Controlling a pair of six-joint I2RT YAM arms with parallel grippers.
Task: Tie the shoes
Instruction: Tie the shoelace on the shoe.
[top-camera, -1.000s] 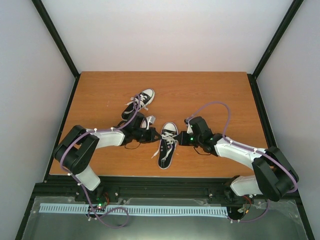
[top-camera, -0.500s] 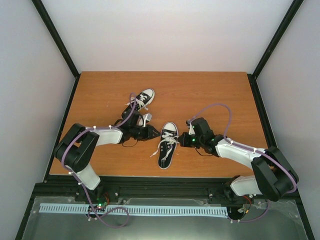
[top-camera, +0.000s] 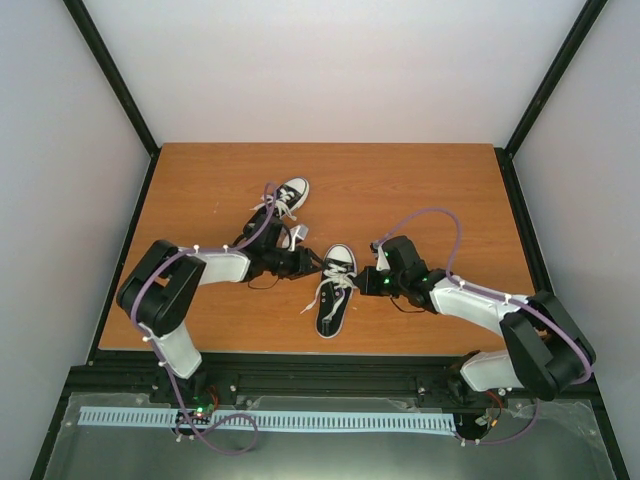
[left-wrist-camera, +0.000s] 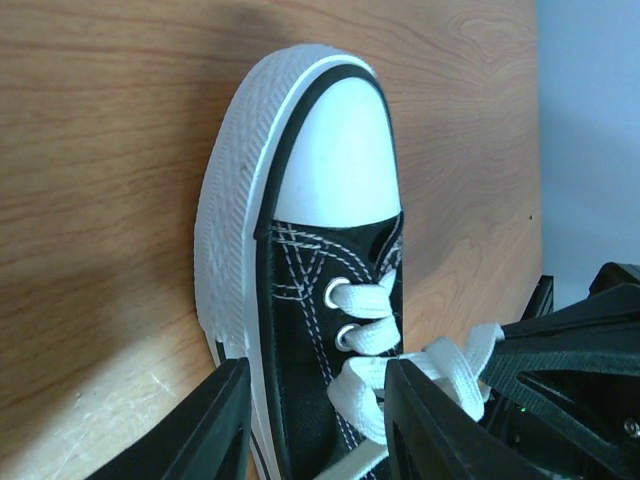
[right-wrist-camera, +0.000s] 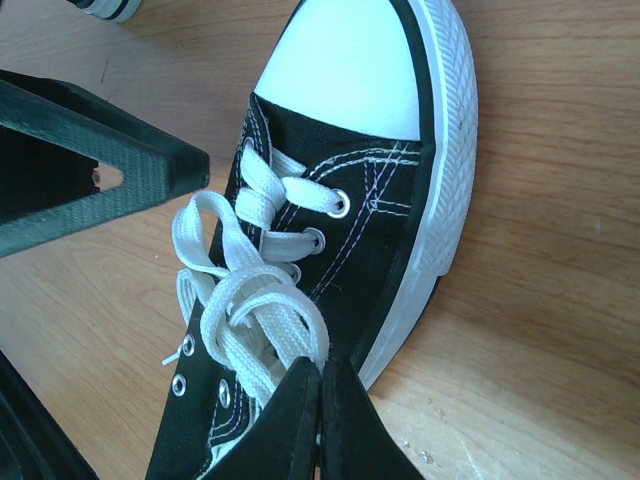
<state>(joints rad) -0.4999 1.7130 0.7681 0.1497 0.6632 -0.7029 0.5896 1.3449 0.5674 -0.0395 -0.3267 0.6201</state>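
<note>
Shoes (top-camera: 334, 295) are not tied yet, as far as I can judge. The near shoe (right-wrist-camera: 340, 250) lies on the worktop (top-camera: 420, 180) between the two claws. Its laces (right-wrist-camera: 265, 310) make only loose, untidy loops over the tongue, with no firm bow. The right claw (right-wrist-camera: 320, 366), at the right of this shoe, is pressed together, and a strand of the laces seems caught in its tips. The left claw (left-wrist-camera: 318, 366), at the other side, is spread over the shoe's edge and pinches nothing. The far shoe (top-camera: 289, 195) lies beyond the near shoe, to its left. The left arm and its purple cable (top-camera: 262, 225) cross it, so I cannot tell how its laces are. I judge that knot and bow are left for both. Over the near shoe the claws are close and may collide.
</note>
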